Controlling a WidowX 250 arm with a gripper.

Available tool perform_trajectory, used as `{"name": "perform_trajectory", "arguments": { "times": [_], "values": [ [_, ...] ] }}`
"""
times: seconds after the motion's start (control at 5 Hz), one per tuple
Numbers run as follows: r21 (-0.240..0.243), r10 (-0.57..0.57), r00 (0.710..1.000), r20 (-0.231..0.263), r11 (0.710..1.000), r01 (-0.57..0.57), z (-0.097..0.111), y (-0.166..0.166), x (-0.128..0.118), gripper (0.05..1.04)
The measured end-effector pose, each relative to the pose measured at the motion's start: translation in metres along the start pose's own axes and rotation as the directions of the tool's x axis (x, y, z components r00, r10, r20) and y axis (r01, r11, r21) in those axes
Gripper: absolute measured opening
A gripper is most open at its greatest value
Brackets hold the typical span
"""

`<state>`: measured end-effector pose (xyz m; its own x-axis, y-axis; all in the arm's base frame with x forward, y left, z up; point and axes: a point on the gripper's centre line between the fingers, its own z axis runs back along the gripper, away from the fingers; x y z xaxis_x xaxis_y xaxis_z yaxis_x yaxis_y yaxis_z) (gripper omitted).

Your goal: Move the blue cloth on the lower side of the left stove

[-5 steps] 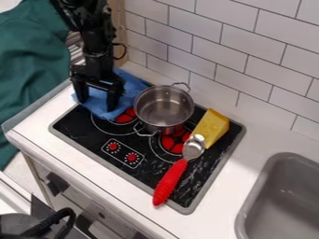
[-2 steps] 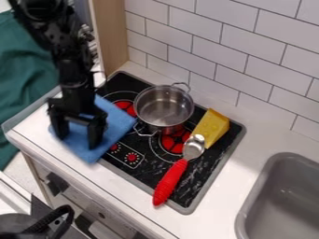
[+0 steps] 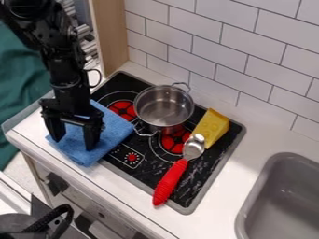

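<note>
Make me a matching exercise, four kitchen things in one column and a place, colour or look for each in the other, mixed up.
1. cloth
2. pot
3. cheese wedge
4. spoon

A. yellow, beside the pot
B. red-handled
C. blue, beneath the end effector
D. silvery, two loop handles

Pairs: 1-C, 2-D, 3-A, 4-B

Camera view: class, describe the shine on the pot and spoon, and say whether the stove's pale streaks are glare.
In the camera view, the pot shows bright patches inside; there too, the spoon's metal bowl catches light; the same view leaves unclear whether the stove's pale streaks are glare or pattern.
</note>
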<state>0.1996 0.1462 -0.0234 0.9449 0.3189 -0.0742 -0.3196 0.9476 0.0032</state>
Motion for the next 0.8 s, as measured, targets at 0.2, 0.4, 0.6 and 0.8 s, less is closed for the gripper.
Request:
{"name": "perform_trajectory", "arguments": {
  "times": [0.2, 0.4, 0.6, 0.8],
  "values": [
    [0.012, 0.004, 0.998, 0.062, 1.000, -0.004, 0.023, 0.002, 0.007, 1.005],
    [0.022, 0.003, 0.991, 0.137, 1.000, -0.006, 0.058, -0.003, 0.007, 1.005],
    [-0.024, -0.005, 0.990, 0.138, 1.000, 0.008, 0.069, -0.012, 0.001, 1.005],
    [-0.051, -0.100, 0.988, 0.119, 0.993, 0.106, 0.071, -0.025, -0.001, 1.005]
  ]
}}
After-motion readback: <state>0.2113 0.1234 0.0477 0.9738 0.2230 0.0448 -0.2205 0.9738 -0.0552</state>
